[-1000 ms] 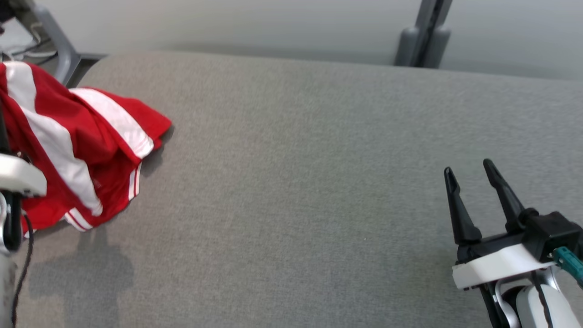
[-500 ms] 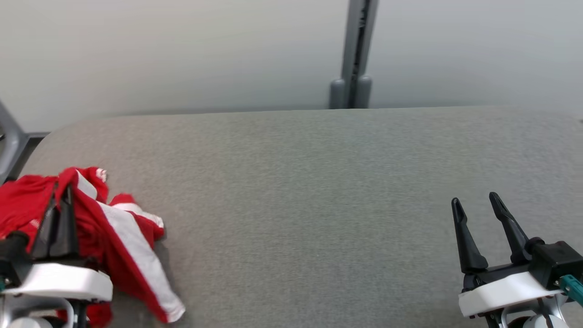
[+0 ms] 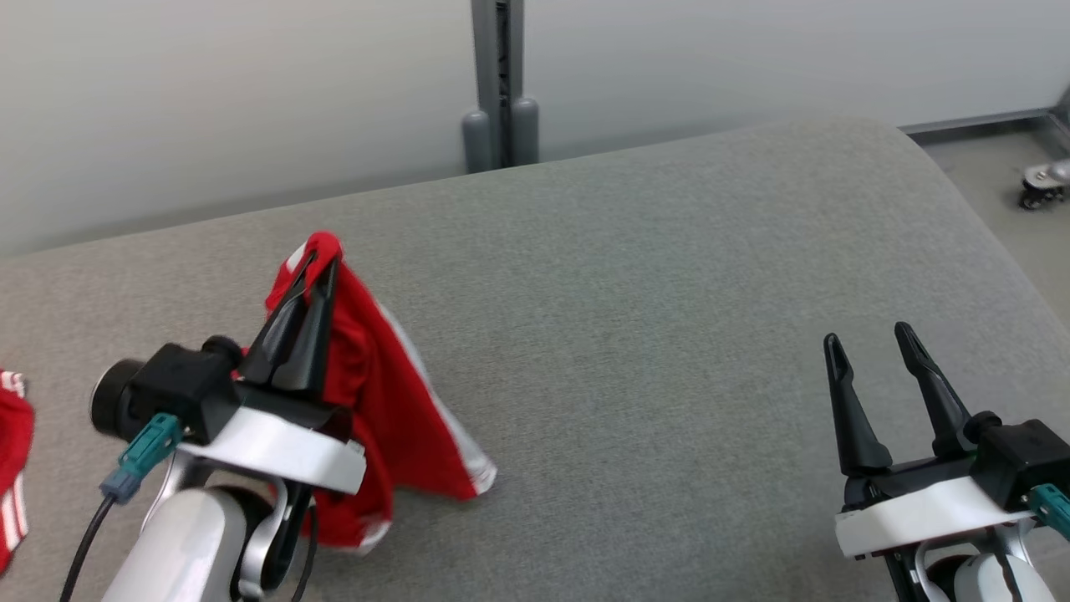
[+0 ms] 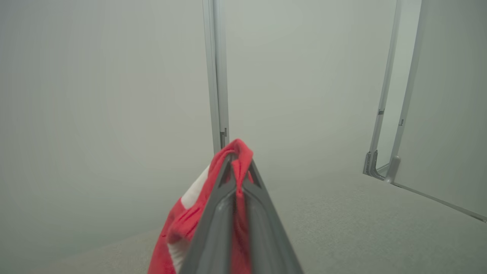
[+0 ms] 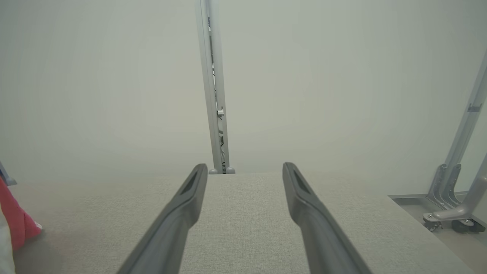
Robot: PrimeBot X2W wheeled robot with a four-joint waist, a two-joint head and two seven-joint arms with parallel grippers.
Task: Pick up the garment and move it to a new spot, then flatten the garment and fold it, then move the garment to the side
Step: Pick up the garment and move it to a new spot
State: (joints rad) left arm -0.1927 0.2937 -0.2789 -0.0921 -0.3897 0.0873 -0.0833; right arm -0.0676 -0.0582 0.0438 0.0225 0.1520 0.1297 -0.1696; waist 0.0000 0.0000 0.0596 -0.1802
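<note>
The left gripper point(image 3: 321, 267) and its pale wrist cover the near side of the hanging garment point(image 3: 401, 410), so where the cloth ends beneath them can't be made out. A red striped cloth point(image 3: 12, 468) is cut by the head view's left edge; whether it joins the held piece is impossible to tell. In the left wrist view the garment runs off the bottom edge. A caster point(image 3: 1041, 186) at the far right is partly cropped.

Bare test lab, grey fabric-topped table point(image 3: 669, 334), pale partition panels point(image 3: 209, 100) (metal post point(image 3: 500, 84), caster point(image 3: 1039, 180))
</note>
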